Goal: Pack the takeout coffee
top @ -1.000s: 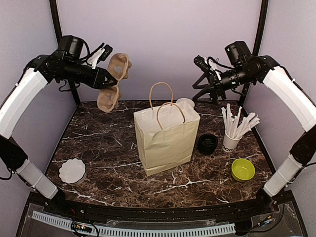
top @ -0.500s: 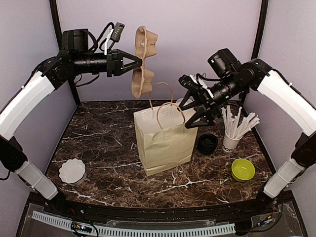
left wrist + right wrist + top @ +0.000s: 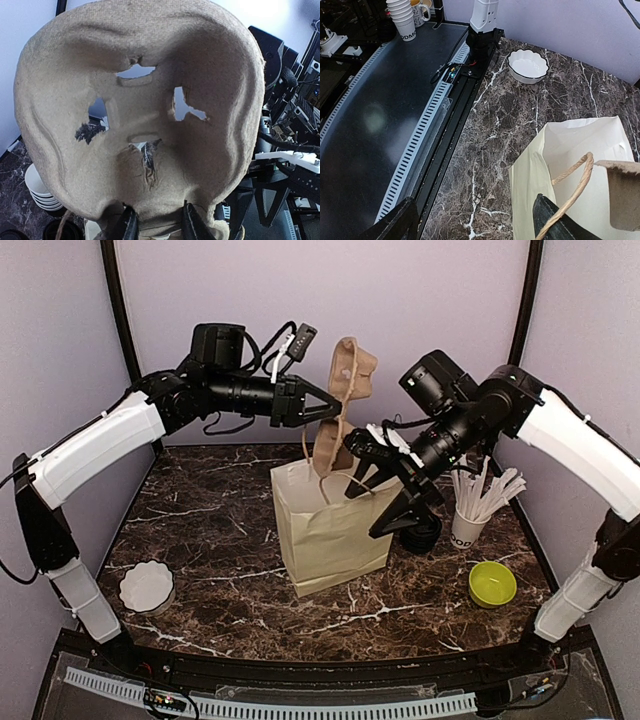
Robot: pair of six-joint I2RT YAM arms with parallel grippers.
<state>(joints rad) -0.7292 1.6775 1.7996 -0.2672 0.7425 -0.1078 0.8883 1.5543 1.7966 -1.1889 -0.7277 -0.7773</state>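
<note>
My left gripper [image 3: 335,412] is shut on the edge of a brown pulp cup carrier [image 3: 346,390], which hangs upright over the open mouth of the cream paper bag [image 3: 335,530]. The carrier fills the left wrist view [image 3: 150,100], with my fingers [image 3: 157,225] pinching its narrow middle. My right gripper [image 3: 362,512] is open wide at the bag's right rim. In the right wrist view one finger [image 3: 552,220] sits by a rope handle at the bag's mouth [image 3: 580,150], and a carrier corner [image 3: 625,192] shows. No lidded coffee cup is in view.
A stack of black lids [image 3: 421,531] and a cup of white sticks [image 3: 466,528] stand right of the bag. A green bowl [image 3: 492,583] is at front right and a white scalloped bowl [image 3: 147,586] at front left. White stacked rims [image 3: 42,192] show behind the bag.
My left arm has swung the carrier right, from the back left to above the bag. My right gripper has come down and left to the bag's rim, still open.
</note>
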